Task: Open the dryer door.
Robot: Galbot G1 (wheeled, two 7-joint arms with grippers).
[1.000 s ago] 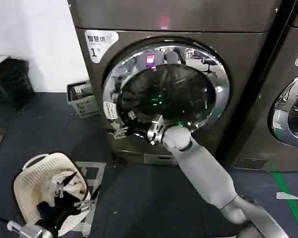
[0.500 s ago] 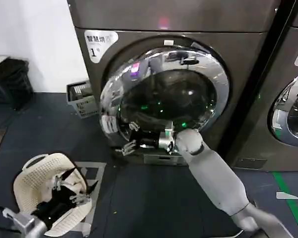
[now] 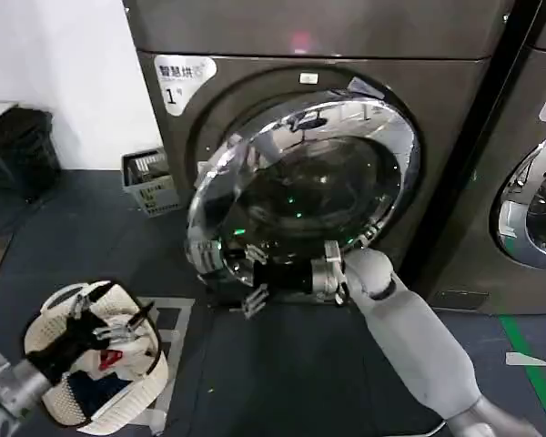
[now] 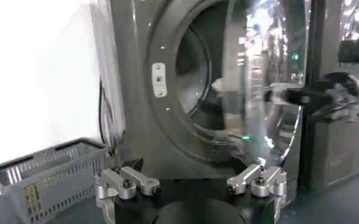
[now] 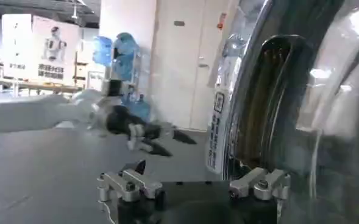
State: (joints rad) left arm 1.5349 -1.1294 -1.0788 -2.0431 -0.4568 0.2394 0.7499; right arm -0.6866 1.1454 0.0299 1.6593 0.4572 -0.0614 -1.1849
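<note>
My right arm reaches forward and low, its tool [image 3: 255,278] spread apart at the lower left rim of the dryer door [image 3: 300,182], which stands ajar from the machine front. My left tool [image 3: 109,328], fingers apart, hovers over the laundry basket [image 3: 55,319]; the drum interior is dark.

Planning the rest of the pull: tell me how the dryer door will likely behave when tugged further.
The dryer door will probably swing stiffly as one piece about its right side, since only its left edge stands off the machine. Its wide chrome rim looks smooth, so the right hand at the lower edge may slip. The big rim and glass suggest some weight. The left hand hangs over the laundry basket.
</note>
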